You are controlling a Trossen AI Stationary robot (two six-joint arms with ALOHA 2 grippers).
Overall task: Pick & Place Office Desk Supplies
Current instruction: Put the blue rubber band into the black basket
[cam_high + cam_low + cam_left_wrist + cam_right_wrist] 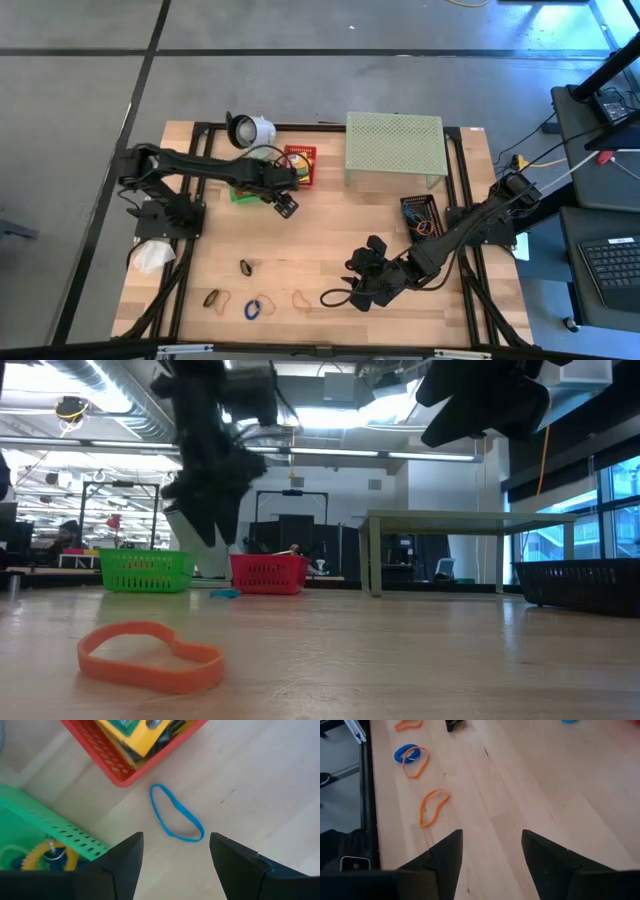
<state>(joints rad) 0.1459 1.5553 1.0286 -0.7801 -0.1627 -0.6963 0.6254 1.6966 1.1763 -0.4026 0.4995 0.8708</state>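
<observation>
Frankly, no writing reads (crayon box [135,735] blurred); left gripper [175,857] and right gripper [490,852] spread, empty.

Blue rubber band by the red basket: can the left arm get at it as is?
Probably yes. The left gripper is open, hanging over the blue rubber band, which lies flat on bare wood. The red basket sits beside it, apart, so nothing blocks a descent.

The high view looked straight down on the whole table [330,255]. The low view faced level across it. Both wrist views looked closely down at its wood.
</observation>
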